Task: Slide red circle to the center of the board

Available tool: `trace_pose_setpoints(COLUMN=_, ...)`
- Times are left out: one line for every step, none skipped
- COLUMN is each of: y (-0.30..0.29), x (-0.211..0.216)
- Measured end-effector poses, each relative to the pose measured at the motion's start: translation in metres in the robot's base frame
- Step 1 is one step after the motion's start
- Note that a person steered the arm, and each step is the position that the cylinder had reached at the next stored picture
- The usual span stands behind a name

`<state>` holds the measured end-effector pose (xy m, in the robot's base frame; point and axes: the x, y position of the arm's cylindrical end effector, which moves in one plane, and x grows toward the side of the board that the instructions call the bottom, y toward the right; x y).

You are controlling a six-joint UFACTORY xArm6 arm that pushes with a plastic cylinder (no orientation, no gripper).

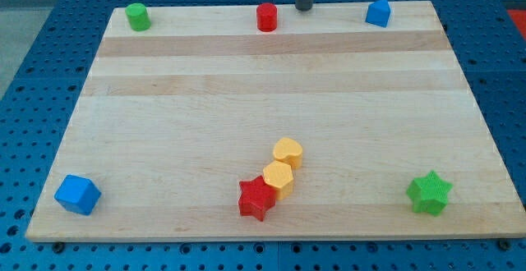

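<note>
The red circle (266, 16) is seen standing upright at the worktop's (271, 98) far edge, at about twelve o'clock from the board's centre and well apart from it. My tip (303, 8) is set just beside the block at roughly its two o'clock, at the very rim of the board, apart from it as far as can be told. No jaws are carried by this rod, so nothing can be said of them being apart or together.

The position behind the block is judged to be deliberate: a push toward six o'clock would carry the block to the middle, though the tip would first need shifting toward the view's left to sit squarely behind it.

A green cylinder (137, 16) and a blue block (378, 12) flank it along the same edge. Near the bottom, a red star (256, 198) is touched by one of two yellow blocks (282, 166); a blue cube (78, 194) and green star (429, 192) are set toward the corners.
</note>
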<state>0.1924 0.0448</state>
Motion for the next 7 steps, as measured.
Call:
trace_pose_setpoints(y=-0.043, x=0.002)
trace_pose_setpoints(y=-0.073, x=0.010)
trace_pose_setpoints(y=-0.081, x=0.041)
trace_pose_setpoints(y=-0.081, x=0.066)
trace_pose_setpoints(y=-0.081, x=0.094)
trace_pose_setpoints(y=-0.081, x=0.077)
trace_pose_setpoints(y=-0.072, x=0.051)
